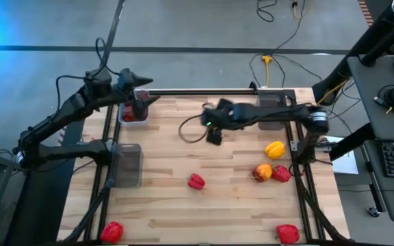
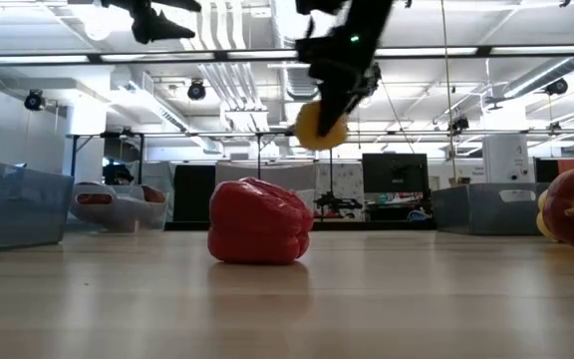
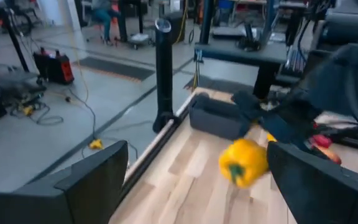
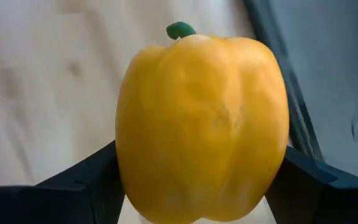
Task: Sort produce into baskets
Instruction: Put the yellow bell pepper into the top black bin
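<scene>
My right gripper point(image 1: 214, 134) is over the middle of the table's far half, shut on a yellow pepper point(image 4: 201, 118). The pepper also shows in the low view point(image 2: 322, 127) and the left wrist view point(image 3: 244, 162); in the high view the gripper hides it. My left gripper point(image 1: 146, 91) is open and empty, up above the far-left basket point(image 1: 134, 113), which holds red pieces. On the table lie a second yellow pepper point(image 1: 274, 149), an orange-red piece point(image 1: 262, 172) and red peppers point(image 1: 195, 181) point(image 1: 282, 173). My right gripper pinches the yellow pepper by its two opposite sides point(image 4: 124, 168), one finger point(image 4: 86, 177) on each. The fingers come from above, slanting down. The pepper hangs below them, lifted clear of the table, its green stem end point(image 4: 179, 29) pointing away from the gripper.
A clear basket point(image 1: 130, 164) stands at the left edge and a grey one point(image 1: 272, 111) at the far right under my right arm. Two more red peppers point(image 1: 111, 231) point(image 1: 287, 234) lie at the near corners. Bare wood shows in the table's near middle.
</scene>
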